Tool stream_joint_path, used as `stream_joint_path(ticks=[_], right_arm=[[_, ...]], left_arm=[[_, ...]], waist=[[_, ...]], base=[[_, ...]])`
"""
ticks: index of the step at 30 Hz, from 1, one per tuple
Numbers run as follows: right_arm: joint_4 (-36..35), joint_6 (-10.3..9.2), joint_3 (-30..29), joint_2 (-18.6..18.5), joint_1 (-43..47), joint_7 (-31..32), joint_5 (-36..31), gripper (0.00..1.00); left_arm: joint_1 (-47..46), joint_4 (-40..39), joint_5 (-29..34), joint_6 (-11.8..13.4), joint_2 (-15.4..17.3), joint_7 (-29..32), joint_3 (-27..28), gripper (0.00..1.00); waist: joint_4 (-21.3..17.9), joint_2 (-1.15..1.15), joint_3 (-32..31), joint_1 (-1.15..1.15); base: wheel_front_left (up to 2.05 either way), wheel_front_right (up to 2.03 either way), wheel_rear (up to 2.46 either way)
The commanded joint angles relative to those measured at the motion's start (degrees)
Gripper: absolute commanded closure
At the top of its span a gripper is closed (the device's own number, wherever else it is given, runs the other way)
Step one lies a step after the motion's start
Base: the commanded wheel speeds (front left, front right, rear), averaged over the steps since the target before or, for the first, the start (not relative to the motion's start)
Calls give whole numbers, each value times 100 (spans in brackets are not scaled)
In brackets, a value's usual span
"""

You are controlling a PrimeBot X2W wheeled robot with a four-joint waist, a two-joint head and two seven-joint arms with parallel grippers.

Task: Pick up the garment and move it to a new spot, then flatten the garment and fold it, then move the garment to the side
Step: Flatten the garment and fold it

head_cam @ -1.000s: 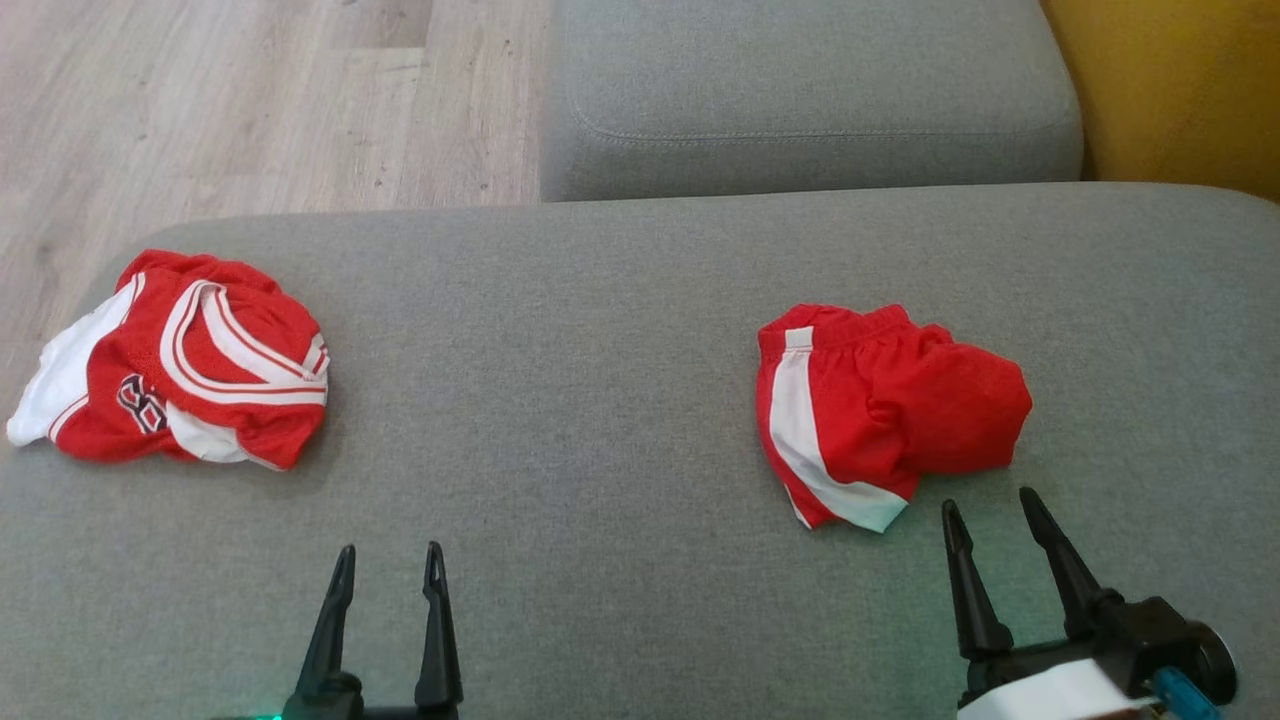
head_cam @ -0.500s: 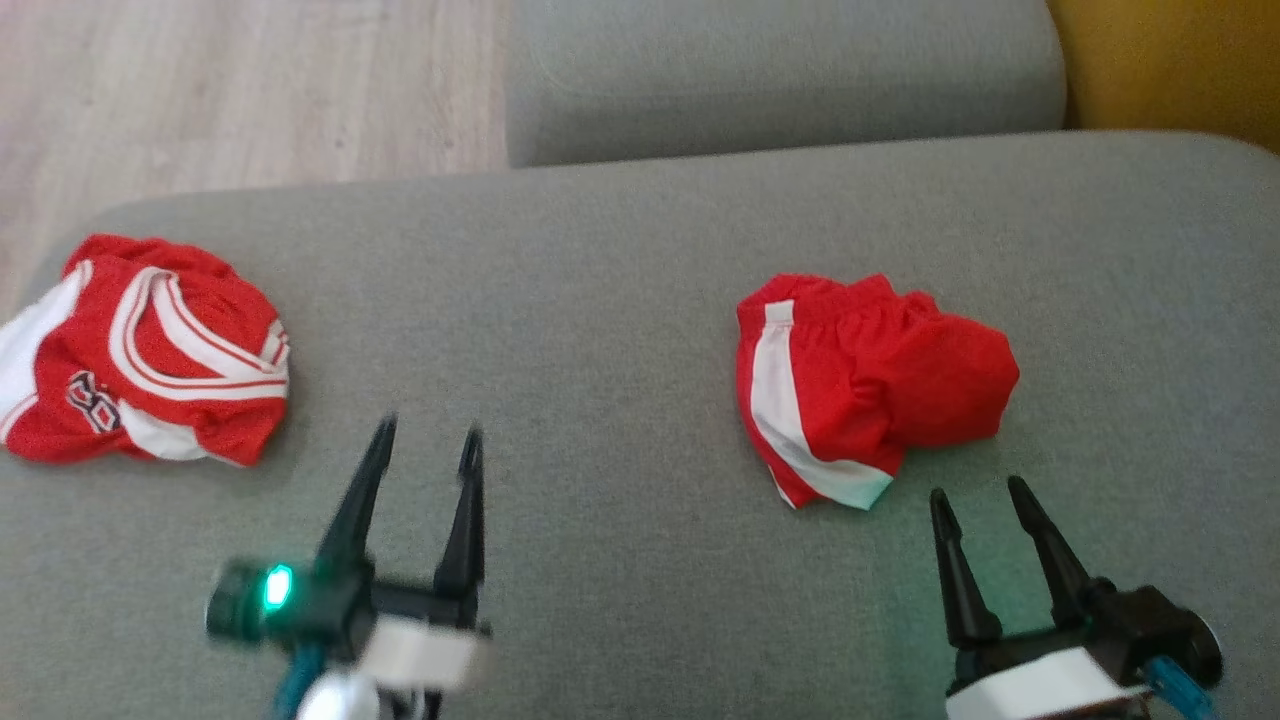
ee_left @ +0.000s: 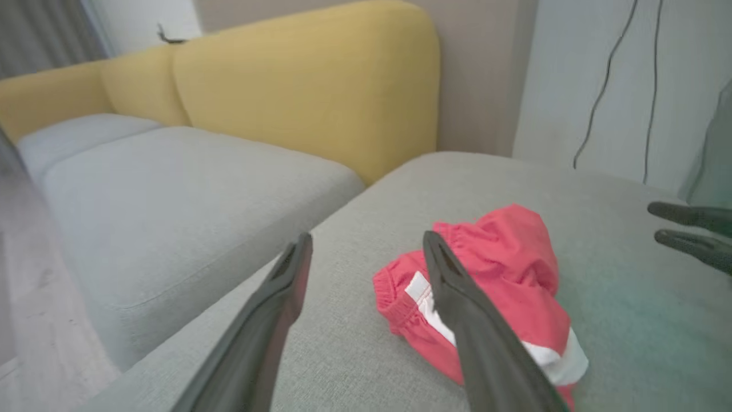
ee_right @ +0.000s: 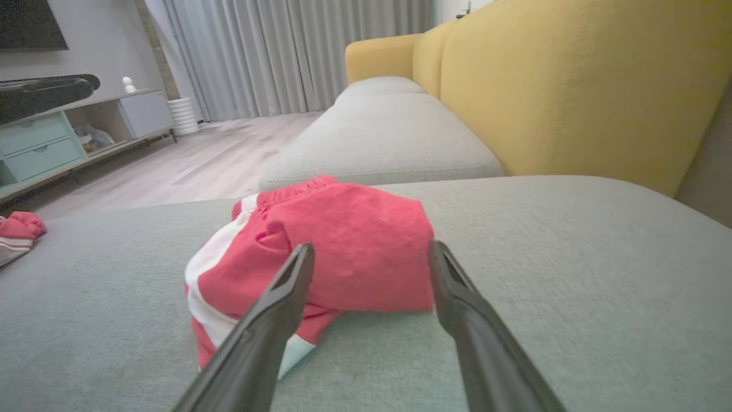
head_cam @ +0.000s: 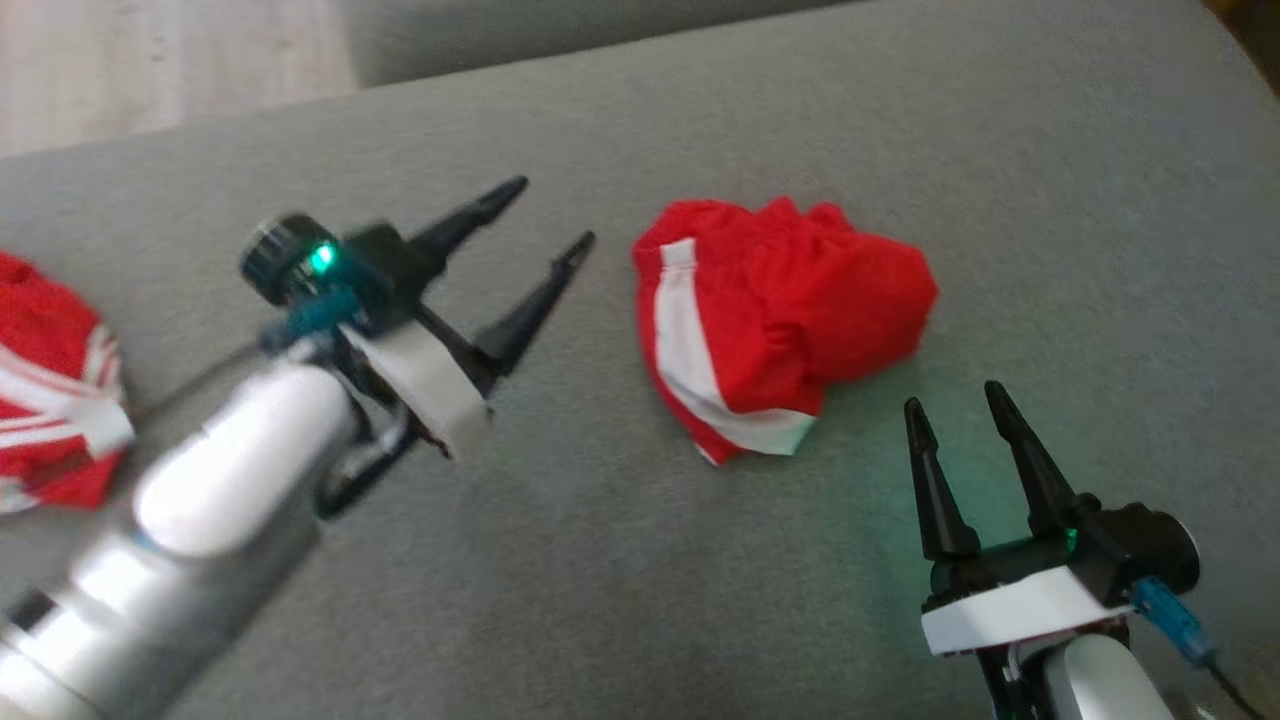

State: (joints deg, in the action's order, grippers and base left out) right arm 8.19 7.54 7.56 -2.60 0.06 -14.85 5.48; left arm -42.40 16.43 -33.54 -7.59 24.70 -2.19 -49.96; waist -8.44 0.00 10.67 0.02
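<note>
The garment [head_cam: 790,310] is a crumpled pair of red shorts with a white side stripe, lying on the grey sofa cushion [head_cam: 1050,180]. My left gripper [head_cam: 555,212] hangs open above the cushion just left of it, fingers pointing toward its waistband. My right gripper [head_cam: 952,397] stands open a short way in front of the shorts' right part. In the left wrist view the shorts [ee_left: 509,269] lie beyond my open left gripper [ee_left: 368,236], partly behind the right finger. The right wrist view has the shorts [ee_right: 354,240] straight ahead of my open right gripper [ee_right: 372,246].
A red and white jersey [head_cam: 50,380] lies bunched at the cushion's left end, also seen as the jersey [ee_right: 17,229]. A yellow sofa back [ee_right: 560,86] rises to the right, with further grey seats [ee_left: 171,189] beyond. Wooden floor [head_cam: 150,60] lies past the cushion's far left edge.
The camera has shifted down and to the right. My left arm has risen and swung forward and right, close to the shorts. The right gripper and both garments have stayed put.
</note>
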Motion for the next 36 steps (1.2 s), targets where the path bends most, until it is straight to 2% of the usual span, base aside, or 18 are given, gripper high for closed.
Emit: stream_joint_path(ticks=[1, 5, 9, 11, 16, 20, 23, 32, 33, 34, 35, 36], right_arm=[[-196, -5, 161, -28, -211, -15, 45, 0], [-214, -5, 228, -28, -319, -15, 133, 0], [-230, -5, 268, -28, -387, -15, 228, 0], [-235, -5, 296, -28, -413, -15, 274, 0], [-264, -5, 392, -28, -482, -15, 394, 0], [-275, -5, 394, -28, -491, -15, 460, 0], [-285, -5, 376, -28, -493, -15, 501, 0], [-266, -5, 363, -28, -528, -15, 592, 0], [-259, -5, 363, -28, -529, -15, 600, 0], [-253, -5, 366, -28, -531, -15, 607, 0], [-250, -5, 371, -28, -532, -15, 616, 0], [-247, -5, 375, -28, -534, -15, 624, 0]], left_arm=[[-478, -145, -198, 12, 334, 106, -3, 0], [-1354, -95, -945, 11, 791, 452, -1102, 0], [-2024, 26, -1518, 11, 962, 609, -1941, 0], [-2252, 154, -1668, 11, 998, 638, -2155, 0], [-2401, 393, -1815, 10, 1007, 949, -2332, 0], [-2229, 274, -1905, 10, 1074, 1325, -2337, 0], [-2135, 128, -1922, 10, 1182, 1634, -2338, 0], [-2052, -43, -2024, 10, 1373, 1959, -2338, 0], [-2044, -80, -2059, 10, 1379, 1998, -2339, 4], [-2031, -124, -2115, 10, 1385, 2044, -2339, 24], [-2019, -181, -2172, 10, 1392, 2088, -2339, 55], [-2013, -237, -2215, 10, 1402, 2128, -2339, 67]], waist=[[-349, 0, 251, -2], [-702, 0, 427, -2], [-985, 0, 576, -2], [-1109, 0, 647, -2], [-1418, 0, 829, -2], [-1557, 0, 906, -2], [-1613, 0, 945, -2], [-1625, 0, 977, -2], [-1617, 0, 973, -2], [-1609, 0, 967, -2], [-1604, 0, 960, -2], [-1600, 0, 956, -2]], base=[[0, 0, 0], [0, 0, 0], [0, 0, 0], [0, 0, 0], [0, 0, 0], [0, 0, 0], [0, 0, 0], [0, 0, 0], [0, 0, 0], [0, 0, 0], [0, 0, 0], [0, 0, 0]])
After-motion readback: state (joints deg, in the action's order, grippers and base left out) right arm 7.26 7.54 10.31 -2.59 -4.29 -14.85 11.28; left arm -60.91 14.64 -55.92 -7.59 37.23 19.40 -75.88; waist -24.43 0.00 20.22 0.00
